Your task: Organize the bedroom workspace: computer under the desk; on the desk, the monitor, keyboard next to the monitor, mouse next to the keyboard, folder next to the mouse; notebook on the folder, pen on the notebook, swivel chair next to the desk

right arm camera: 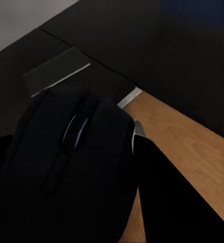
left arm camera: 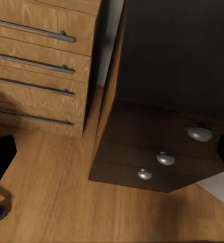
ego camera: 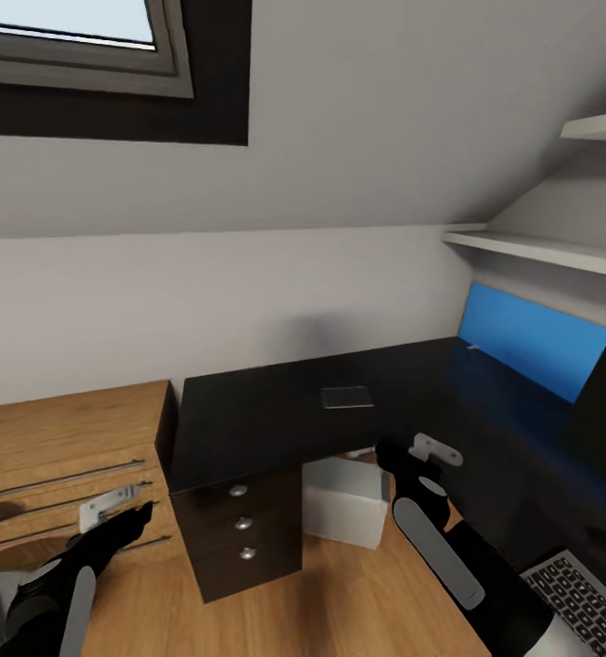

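The glossy black L-shaped desk [ego camera: 276,415] fills the middle of the head view. The light-grey computer [ego camera: 344,502] stands on the floor under it. At the right edge of that view stands the black monitor [ego camera: 604,411], with the grey keyboard [ego camera: 581,598] lying nearer to me. My right gripper [ego camera: 411,459] hovers by the desk's inner corner, shut on the dark mouse [right arm camera: 76,152], whose scroll wheel shows between the fingers [right arm camera: 162,192]. A flat dark rectangle with a pale edge [ego camera: 347,397] lies on the desk; folder or notebook, I cannot tell. My left gripper [ego camera: 137,518] hangs open before the drawers.
A light wooden dresser [ego camera: 57,447] with long bar handles stands left of the desk, a gap away from its black drawer unit [ego camera: 241,525] with round knobs. A blue panel [ego camera: 531,338] backs the desk's right wing, and white shelves [ego camera: 540,248] hang above it. Wooden floor [ego camera: 321,593] lies between my arms.
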Robot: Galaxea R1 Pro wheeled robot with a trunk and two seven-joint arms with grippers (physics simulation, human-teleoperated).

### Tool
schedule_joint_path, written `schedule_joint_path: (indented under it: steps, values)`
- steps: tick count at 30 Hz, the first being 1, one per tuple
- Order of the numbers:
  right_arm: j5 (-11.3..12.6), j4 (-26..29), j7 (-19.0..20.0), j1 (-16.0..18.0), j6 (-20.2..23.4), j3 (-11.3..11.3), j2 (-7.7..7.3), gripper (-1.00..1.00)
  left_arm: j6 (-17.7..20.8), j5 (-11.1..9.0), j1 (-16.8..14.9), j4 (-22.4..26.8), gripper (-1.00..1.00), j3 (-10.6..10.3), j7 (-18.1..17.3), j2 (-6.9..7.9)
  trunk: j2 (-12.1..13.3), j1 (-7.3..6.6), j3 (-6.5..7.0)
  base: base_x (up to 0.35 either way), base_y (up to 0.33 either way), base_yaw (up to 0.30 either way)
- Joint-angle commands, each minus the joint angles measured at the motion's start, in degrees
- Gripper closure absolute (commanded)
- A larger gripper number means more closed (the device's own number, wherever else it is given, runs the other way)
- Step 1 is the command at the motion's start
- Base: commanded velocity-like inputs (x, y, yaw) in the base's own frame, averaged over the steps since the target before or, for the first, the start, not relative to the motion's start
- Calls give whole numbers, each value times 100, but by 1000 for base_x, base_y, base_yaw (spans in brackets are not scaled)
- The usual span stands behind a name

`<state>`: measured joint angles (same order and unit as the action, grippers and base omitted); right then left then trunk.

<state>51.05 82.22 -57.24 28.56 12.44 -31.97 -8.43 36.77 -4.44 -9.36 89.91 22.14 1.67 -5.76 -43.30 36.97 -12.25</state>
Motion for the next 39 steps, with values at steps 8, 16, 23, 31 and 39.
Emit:
schedule_joint_path:
  steps: [8, 16, 23, 31, 39]
  values:
    - [50, 4, 11, 9, 24, 23, -341, 100, 25, -48, -5, -88, -100, -45, 18, -4, -8, 2, -9, 0, 0, -277]
    - [56, -41, 295, 9, 50, 231, -516, 100, 23, -48, -5, -104, -100, -93, 18, -4, -8, 2, -9, 0, 0, -297]
    - [58, -583, 1071, 15, 550, 429, -669, 100, 23, -48, -5, -105, -100, -96, 18, -4, -8, 2, -9, 0, 0, -233]
    - [52, -885, 1424, -9, 735, 501, -620, 100, 22, -57, -5, 67, -100, -79, 27, -140, -8, 2, -10, 0, 0, -8]
    - [20, -751, 1401, -34, 733, 499, -777, 100, 37, -57, -5, 132, -100, -74, 32, -170, -129, 68, -64, 0, 0, 0]
